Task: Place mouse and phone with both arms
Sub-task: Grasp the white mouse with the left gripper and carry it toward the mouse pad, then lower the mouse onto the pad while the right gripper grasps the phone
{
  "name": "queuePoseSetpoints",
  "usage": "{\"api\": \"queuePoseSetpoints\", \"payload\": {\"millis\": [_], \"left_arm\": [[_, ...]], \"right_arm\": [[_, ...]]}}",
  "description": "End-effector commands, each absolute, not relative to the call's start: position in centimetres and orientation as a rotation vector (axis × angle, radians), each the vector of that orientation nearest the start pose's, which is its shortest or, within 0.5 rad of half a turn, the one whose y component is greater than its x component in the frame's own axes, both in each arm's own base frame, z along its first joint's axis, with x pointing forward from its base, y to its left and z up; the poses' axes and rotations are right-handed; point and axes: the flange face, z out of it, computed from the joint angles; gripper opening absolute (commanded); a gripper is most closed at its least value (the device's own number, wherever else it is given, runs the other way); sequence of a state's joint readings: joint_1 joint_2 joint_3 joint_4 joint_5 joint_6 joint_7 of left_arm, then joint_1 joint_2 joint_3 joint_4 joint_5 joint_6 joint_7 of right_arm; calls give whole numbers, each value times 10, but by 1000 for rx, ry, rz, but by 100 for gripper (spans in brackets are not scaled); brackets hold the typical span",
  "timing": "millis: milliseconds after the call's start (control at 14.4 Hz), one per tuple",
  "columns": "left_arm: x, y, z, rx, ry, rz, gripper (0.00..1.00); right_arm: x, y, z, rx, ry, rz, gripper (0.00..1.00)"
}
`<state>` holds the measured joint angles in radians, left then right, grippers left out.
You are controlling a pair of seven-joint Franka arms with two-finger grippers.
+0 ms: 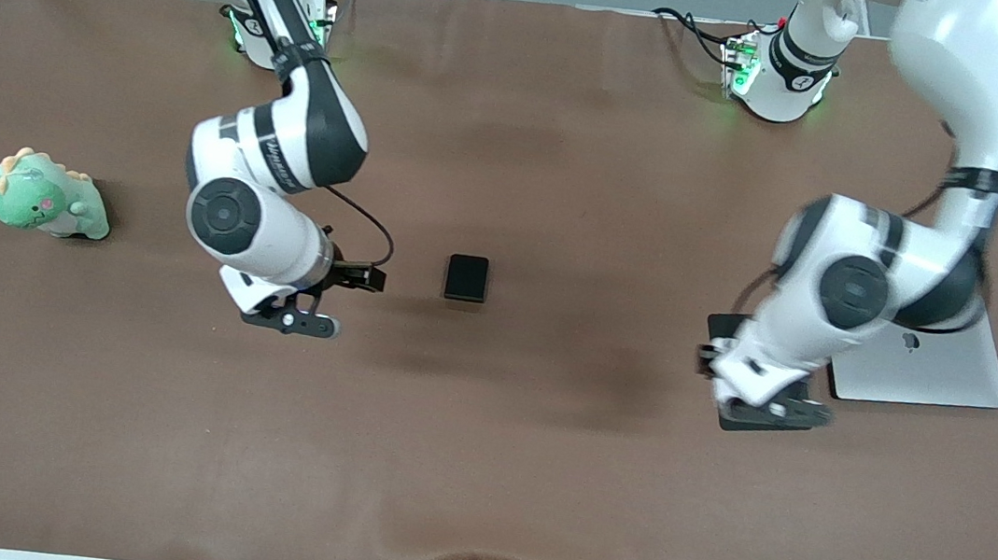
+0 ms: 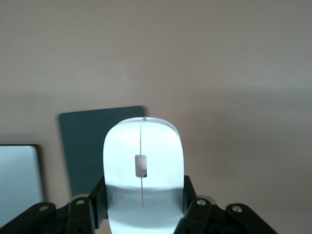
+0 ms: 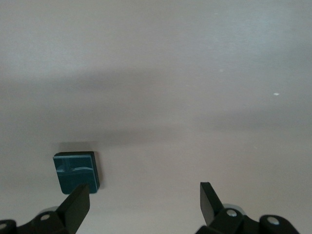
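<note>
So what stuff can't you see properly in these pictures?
- Mouse: hidden in the front view by the left arm; seen only in the left wrist view, in the left gripper.
- Mouse pad: mostly covered by that arm.
- Laptop: part hidden under the arm.
- Right gripper, open: only the fingertips show in its wrist view.

The left end effector (image 1: pixel 771 407) and its arm cover most of the mouse pad (image 1: pixel 724 326) and a corner of the laptop (image 1: pixel 930 371). The mouse (image 2: pixel 143 170) is hidden in the front view; the left wrist view crops its near end.
</note>
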<state>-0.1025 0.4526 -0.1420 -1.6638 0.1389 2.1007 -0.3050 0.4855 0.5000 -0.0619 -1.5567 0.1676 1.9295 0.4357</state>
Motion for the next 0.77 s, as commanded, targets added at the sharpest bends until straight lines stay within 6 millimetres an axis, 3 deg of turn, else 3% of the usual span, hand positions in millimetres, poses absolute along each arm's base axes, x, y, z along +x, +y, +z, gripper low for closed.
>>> {"api": "queuePoseSetpoints", "payload": {"millis": [0,139,279,557,697], "left_arm": [[638,-85,344,-3077,-13,41,0],[630,-41,327,-3073,-70,90,0],[621,-15,306,-3079,-118,81,0],[590,1,259,-3103,-162,-11,0],[586,1,257,-3107,-153,-46,0]], "right_arm": [[607,306,331,-3063,122,272,100],[603,321,319,-3048,96,278,100],[600,338,303,-3035,70,252,100],[595,351,268,-3040,60,271,100],[591,361,263,-3011,75,287,100]]}}
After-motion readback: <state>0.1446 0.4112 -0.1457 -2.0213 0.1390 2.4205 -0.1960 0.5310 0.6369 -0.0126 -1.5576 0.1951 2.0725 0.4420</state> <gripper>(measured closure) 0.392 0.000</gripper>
